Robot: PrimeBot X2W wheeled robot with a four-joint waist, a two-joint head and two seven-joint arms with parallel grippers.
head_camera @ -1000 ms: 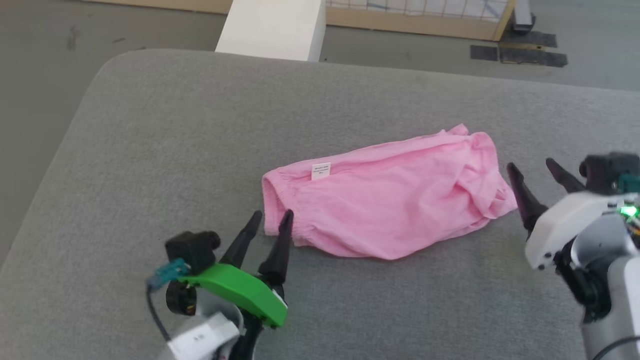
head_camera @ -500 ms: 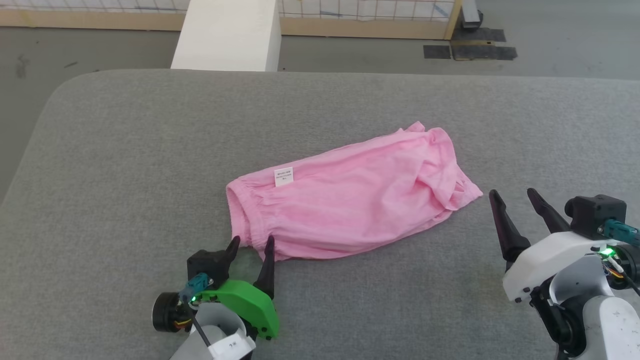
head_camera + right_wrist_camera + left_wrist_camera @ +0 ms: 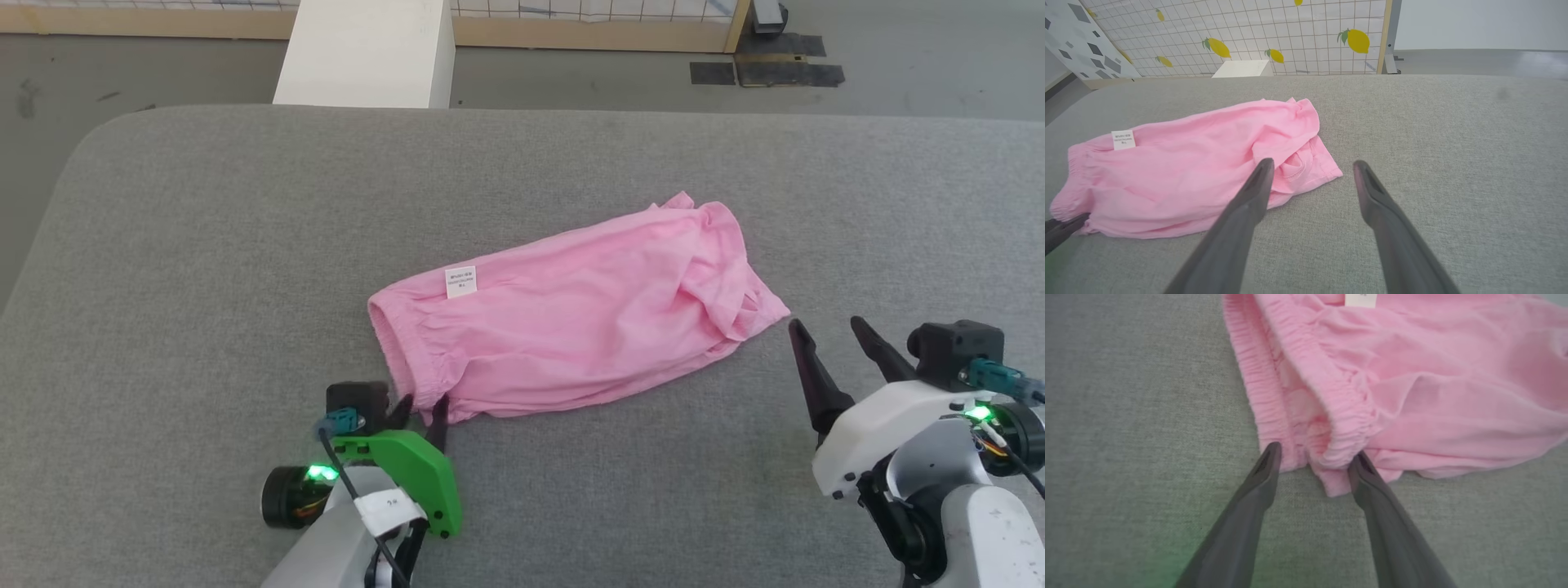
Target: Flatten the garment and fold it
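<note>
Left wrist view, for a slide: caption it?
Open left gripper straddling the garment at its waistband corner, on a grey cushion.

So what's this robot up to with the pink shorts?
It is meant to flatten and fold the pink shorts, which lie rumpled on a grey cushioned surface. Its left pincer straddles the near corner of the waistband, jaws apart, not yet gripping. Its right pincer hovers open beside the leg end.

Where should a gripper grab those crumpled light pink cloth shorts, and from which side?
Probably the near corner of the gathered elastic waistband, from the robot's left: that thick bunched edge stands up from the grey fabric surface, and the open left gripper straddles it.
</note>
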